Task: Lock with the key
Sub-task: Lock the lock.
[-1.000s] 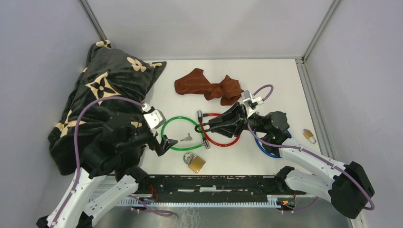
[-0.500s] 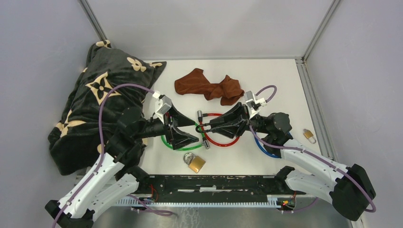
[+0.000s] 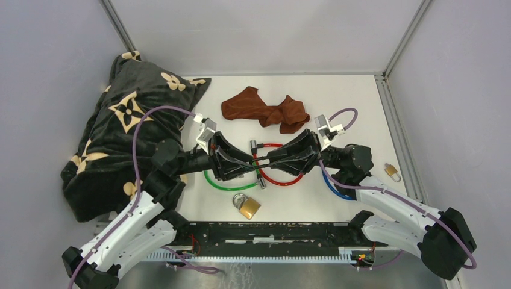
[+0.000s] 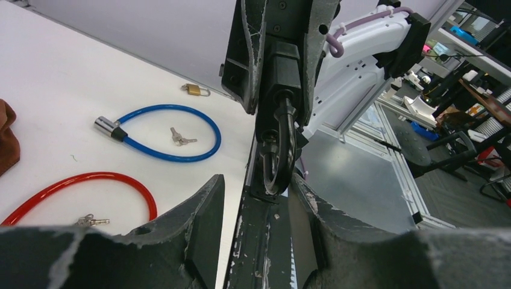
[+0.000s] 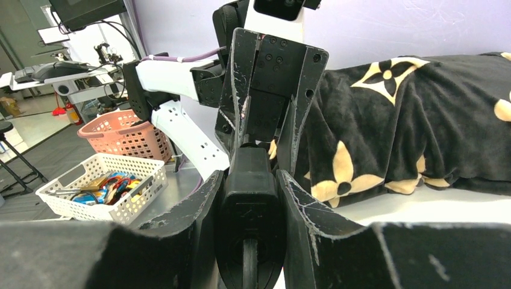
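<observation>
Now your right gripper clamps the matte black padlock over the table's centre. Your left gripper flanks its curved shackle, grip unclear. A glossy red cable loop lies beneath, and white tabletop is free at the far right.

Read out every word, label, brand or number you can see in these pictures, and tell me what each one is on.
No text is legible in any view.
brass padlock: any engraving is too small to read.
small padlock: too small to read.
black blanket: flower motifs only, no letters visible.
black lock: no marking that can be read.
</observation>
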Tool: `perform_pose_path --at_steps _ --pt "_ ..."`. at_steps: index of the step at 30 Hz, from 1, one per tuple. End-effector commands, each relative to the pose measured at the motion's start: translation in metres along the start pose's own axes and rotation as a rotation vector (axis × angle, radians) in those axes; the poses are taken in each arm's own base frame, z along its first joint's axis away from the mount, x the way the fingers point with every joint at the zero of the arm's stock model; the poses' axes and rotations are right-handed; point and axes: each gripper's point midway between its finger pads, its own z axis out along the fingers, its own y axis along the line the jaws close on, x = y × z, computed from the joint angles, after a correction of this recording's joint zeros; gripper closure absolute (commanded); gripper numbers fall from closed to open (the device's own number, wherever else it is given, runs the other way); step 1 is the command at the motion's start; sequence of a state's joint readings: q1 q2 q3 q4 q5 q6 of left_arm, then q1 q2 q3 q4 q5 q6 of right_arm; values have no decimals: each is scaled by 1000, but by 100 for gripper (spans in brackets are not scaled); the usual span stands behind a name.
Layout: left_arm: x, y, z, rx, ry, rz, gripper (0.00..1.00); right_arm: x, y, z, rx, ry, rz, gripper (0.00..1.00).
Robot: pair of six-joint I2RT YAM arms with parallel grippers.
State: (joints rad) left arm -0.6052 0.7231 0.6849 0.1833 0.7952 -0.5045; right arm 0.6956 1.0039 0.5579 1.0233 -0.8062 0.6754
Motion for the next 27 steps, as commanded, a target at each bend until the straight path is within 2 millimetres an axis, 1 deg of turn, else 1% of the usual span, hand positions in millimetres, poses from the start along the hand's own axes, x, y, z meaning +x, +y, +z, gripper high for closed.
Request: perform_pose_path --at_steps 1,3,5,9,16,17,18,21,22,27 --pt "-19 -10 2 39 -74 24 51 -28 15 4 -53 -99 -83 100" --pt "-19 -11 2 51 -81 30 48 -27 15 5 -56 -97 -78 100" --pt "-17 -11 2 53 -87 14 47 -26 14 5 -54 -96 -77 100" --pt "-13 -12 3 69 -89 0 50 -27 14 7 -52 -98 -76 100" --pt "-11 -15 6 87 -75 1 51 -25 13 9 -50 -89 -74 100" --pt "-11 -15 7 88 -74 0 56 -24 13 10 -52 -87 -71 100" --pt "-12 -15 7 88 -76 2 63 -23 13 10 -53 -86 -70 100" --pt "-14 -16 8 90 -86 9 96 -20 14 11 -56 -81 -64 100" --pt "-15 -17 8 89 -88 10 98 -20 14 11 -57 -80 -66 100" --pt "-19 -12 8 58 -109 19 98 -15 14 12 -53 -69 -54 100"
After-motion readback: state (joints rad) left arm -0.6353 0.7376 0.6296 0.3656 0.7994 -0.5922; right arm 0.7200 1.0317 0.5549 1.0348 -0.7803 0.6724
